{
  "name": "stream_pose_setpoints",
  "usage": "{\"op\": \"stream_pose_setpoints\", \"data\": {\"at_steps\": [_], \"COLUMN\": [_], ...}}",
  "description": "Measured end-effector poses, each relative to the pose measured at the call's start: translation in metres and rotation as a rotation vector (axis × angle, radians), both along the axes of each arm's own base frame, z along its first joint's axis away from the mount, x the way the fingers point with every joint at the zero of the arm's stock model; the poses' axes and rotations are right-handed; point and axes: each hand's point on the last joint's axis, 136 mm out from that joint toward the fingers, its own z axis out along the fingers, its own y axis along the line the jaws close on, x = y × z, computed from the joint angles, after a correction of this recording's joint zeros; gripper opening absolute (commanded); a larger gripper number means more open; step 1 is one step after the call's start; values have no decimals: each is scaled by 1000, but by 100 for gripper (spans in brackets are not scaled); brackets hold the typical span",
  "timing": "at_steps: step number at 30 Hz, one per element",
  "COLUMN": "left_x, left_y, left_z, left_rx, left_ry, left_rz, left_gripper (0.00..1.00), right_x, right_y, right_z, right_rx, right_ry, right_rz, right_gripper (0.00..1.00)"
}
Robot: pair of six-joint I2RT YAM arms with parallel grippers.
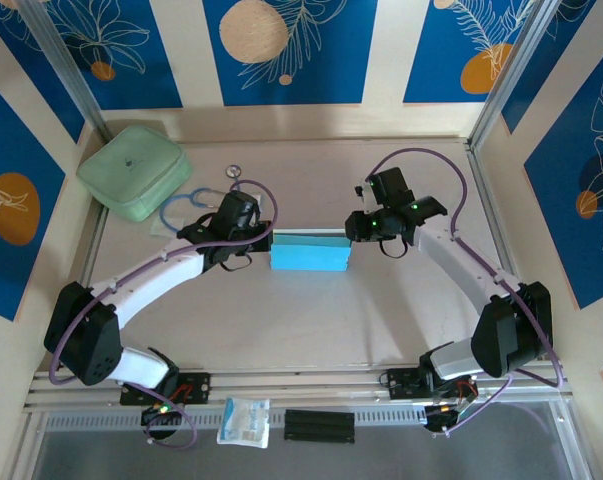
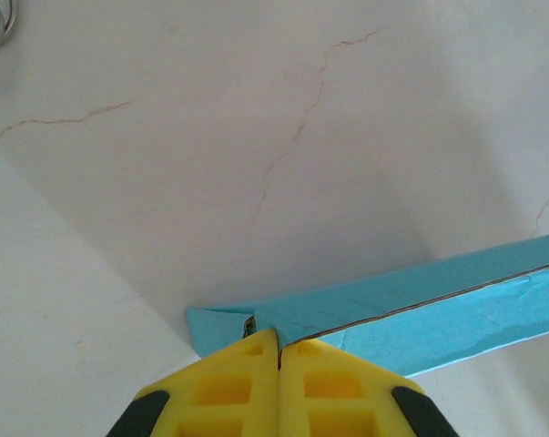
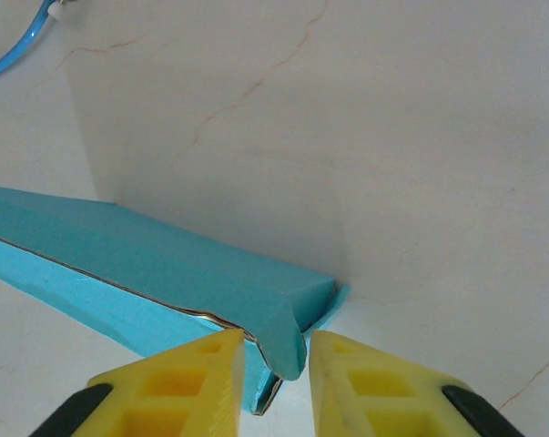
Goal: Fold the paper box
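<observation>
Flat, matte sky-blue paper box (image 1: 310, 252) held above marbled table (image 1: 311, 320); left gripper (image 2: 279, 337) closed tight at its corner, right gripper (image 3: 276, 340) parted around a curled end flap (image 3: 285, 319).

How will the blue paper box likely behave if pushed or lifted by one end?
Probably light: the paper box is thin sheet, judging by its seam edges. Its end flap curls loosely, so ends likely flex. Held up off the table, it should tilt, not slide.
</observation>
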Motion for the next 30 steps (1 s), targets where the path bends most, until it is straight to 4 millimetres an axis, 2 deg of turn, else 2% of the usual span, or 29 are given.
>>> {"op": "stream_pose_setpoints", "data": {"at_steps": [10, 15, 30], "left_x": [-1, 1, 2], "left_y": [-1, -3, -4], "left_z": [0, 0, -1], "left_rx": [-2, -2, 5], "left_ry": [1, 3, 6], "left_rz": [-4, -5, -4], "left_gripper": [2, 2, 2], "right_x": [2, 2, -10], "right_y": [2, 1, 7], "right_z": [0, 0, -11], "right_rx": [14, 29, -12], "right_ry": [2, 20, 54], "right_rz": [-13, -48, -153], "right_gripper": [5, 0, 0]}}
